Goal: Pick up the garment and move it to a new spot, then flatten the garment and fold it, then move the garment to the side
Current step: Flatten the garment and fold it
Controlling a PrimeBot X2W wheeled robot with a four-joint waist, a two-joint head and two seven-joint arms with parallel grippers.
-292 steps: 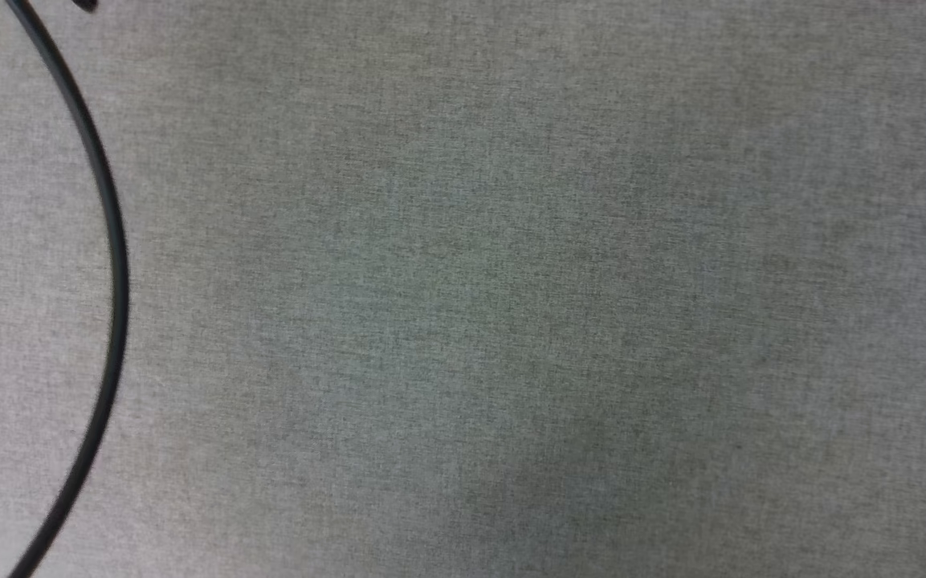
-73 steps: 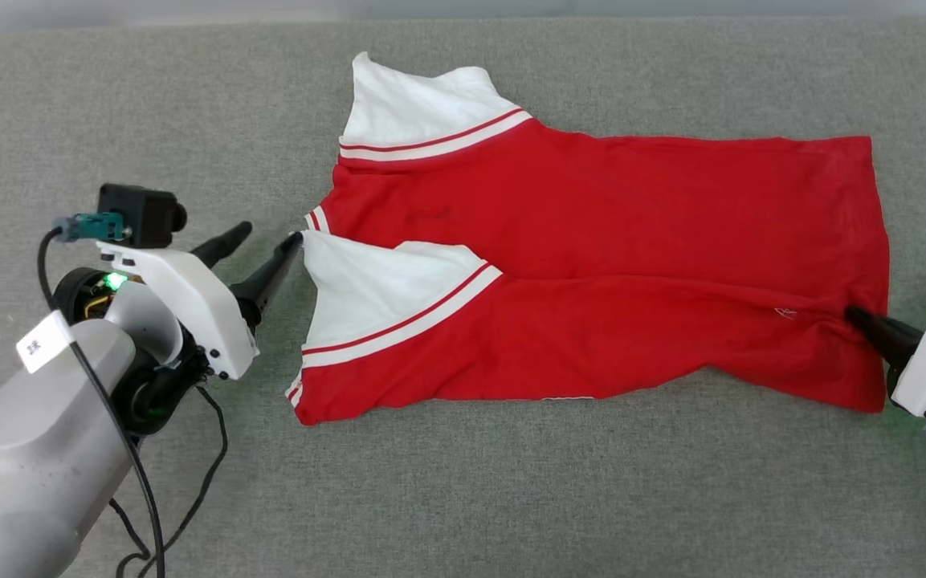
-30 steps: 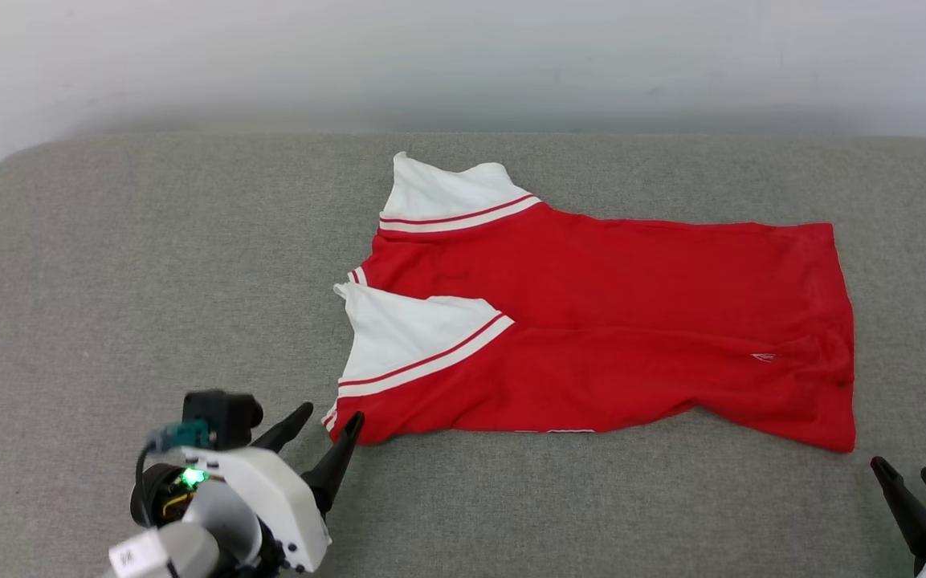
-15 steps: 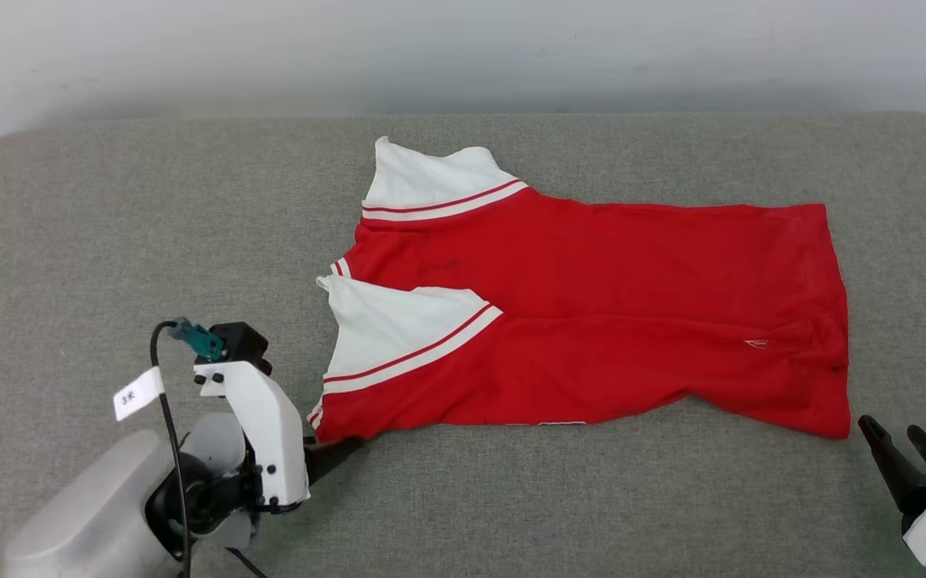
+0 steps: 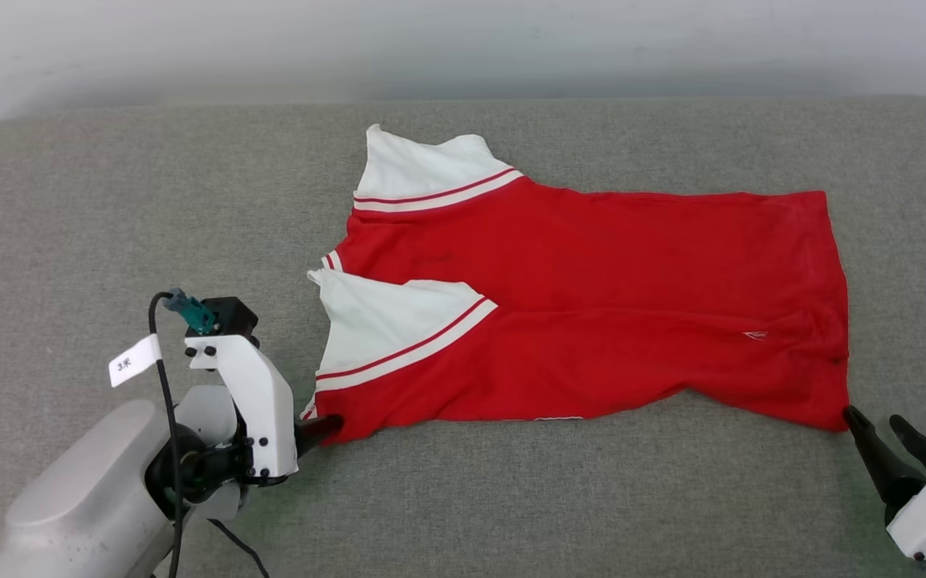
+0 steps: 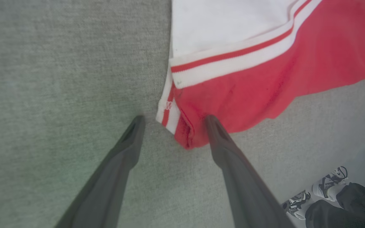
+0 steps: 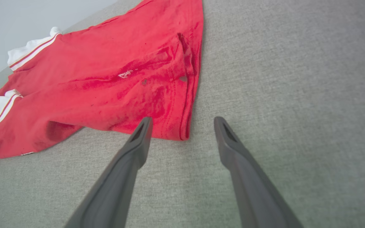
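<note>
Two near corners of the garment [image 5: 591, 305] are lined up for a grab, neither gripped yet. It lies flat on the grey fabric surface [image 5: 109, 201], sleeves left, hem right. Left gripper [image 6: 173, 118]: jaws wide open, straddling the near sleeve-end corner. Right gripper [image 7: 182, 119]: jaws wide open, hem corner just inside one finger. Reads as the fold step. Next move likely needs both to close together, then lift evenly.
</note>
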